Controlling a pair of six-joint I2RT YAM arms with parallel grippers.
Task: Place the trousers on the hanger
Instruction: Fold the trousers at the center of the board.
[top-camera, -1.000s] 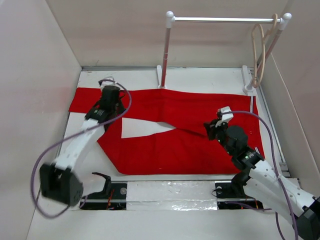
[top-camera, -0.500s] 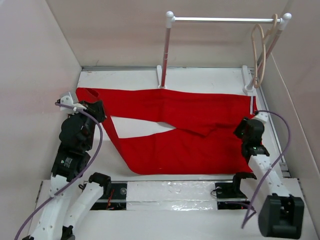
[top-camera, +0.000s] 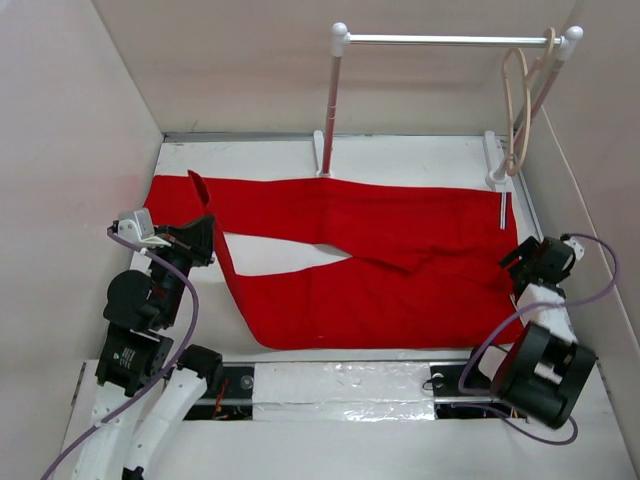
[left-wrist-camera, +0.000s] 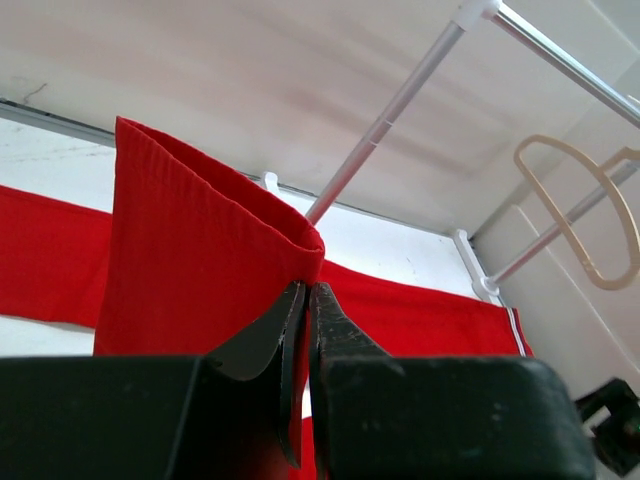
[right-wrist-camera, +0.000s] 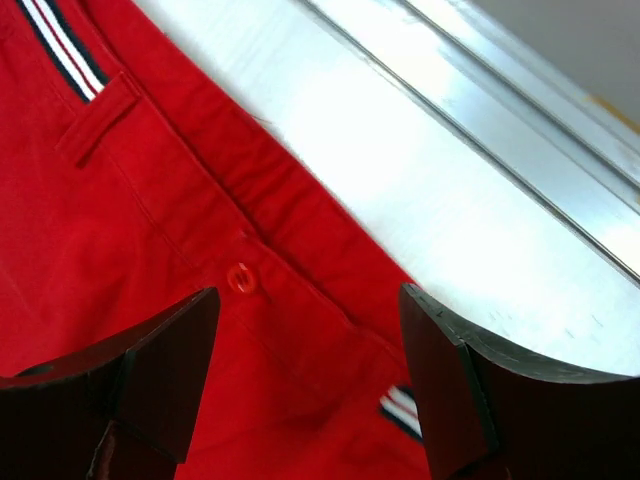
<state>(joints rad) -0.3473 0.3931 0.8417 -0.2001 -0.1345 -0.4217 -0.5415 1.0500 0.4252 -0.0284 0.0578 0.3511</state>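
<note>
The red trousers (top-camera: 400, 230) lie spread across the table, waist to the right and legs to the left. My left gripper (top-camera: 200, 237) is shut on the cuff end of the near leg and holds it raised, so the cloth (left-wrist-camera: 190, 250) folds up over the closed fingertips of the left gripper (left-wrist-camera: 307, 290). My right gripper (top-camera: 527, 262) stands open just above the waistband (right-wrist-camera: 150, 200) at the trousers' right edge, with a button (right-wrist-camera: 241, 277) between the spread jaws of the right gripper (right-wrist-camera: 310, 312). The beige hanger (top-camera: 518, 100) hangs from the rail's right end, and the left wrist view shows the hanger (left-wrist-camera: 590, 225) too.
A white rail stand (top-camera: 450, 40) with two posts stands at the back of the table; its left post (left-wrist-camera: 385, 125) rises behind the lifted leg. Walls enclose the table on both sides. A metal strip (right-wrist-camera: 480, 110) runs along the right table edge beside the waist.
The left gripper has pulled the near leg's cuff back toward the left and lifted it. The right gripper has let go near the crotch, moved right to the waist edge and opened.
</note>
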